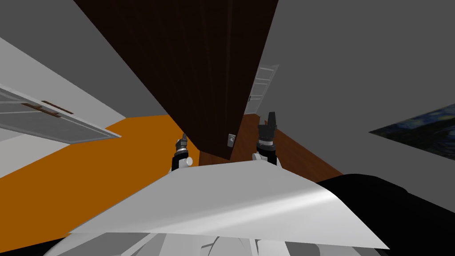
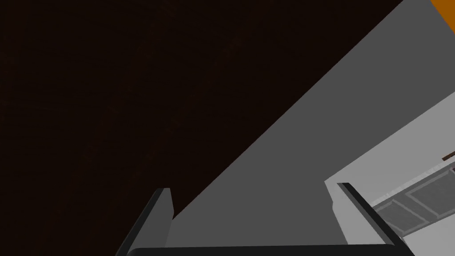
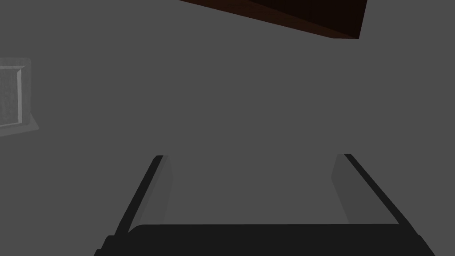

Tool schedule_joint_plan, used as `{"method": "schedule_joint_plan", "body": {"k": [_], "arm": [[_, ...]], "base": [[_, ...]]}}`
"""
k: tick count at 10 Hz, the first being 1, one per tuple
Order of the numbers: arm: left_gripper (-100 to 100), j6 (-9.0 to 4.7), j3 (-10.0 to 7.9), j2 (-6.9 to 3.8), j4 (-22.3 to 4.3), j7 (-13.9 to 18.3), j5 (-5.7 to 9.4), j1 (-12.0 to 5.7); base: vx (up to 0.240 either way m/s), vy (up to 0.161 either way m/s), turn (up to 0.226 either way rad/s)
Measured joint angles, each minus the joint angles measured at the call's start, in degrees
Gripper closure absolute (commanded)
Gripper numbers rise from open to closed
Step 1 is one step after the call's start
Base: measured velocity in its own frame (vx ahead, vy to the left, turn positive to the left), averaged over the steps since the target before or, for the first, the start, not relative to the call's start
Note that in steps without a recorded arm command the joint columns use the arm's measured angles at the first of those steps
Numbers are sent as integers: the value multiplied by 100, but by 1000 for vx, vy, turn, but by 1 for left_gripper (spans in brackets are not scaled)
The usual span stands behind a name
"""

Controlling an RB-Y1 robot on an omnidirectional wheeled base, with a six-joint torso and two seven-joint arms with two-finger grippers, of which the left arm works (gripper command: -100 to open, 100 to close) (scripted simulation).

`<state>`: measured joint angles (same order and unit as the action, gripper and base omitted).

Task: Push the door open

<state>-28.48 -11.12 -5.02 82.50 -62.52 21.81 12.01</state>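
Dark brown wooden door (image 1: 195, 66) looming close ahead.
The head view sets the left gripper (image 1: 181, 143) before the door's face and the right gripper (image 1: 271, 116) beyond its free edge, with a small grey handle plate (image 1: 231, 140) low on that edge. The left wrist view adds the plain dark panel meeting a grey wall (image 2: 289, 178); the right wrist view catches its corner. Both pairs of jaws stand apart.
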Motion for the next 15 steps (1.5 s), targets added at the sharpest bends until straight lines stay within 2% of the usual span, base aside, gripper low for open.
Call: {"method": "schedule_joint_plan", "body": {"k": [5,9,15], "arm": [[-100,230,-94,-29,-130,387,732,-123],[-100,448,-173,0,-169,641,1294,-214],[-100,717,-274,-38,-336,1090,2148,-370]], "base": [[-3,20,-68],[-3,20,-70],[-4,20,-70]]}}
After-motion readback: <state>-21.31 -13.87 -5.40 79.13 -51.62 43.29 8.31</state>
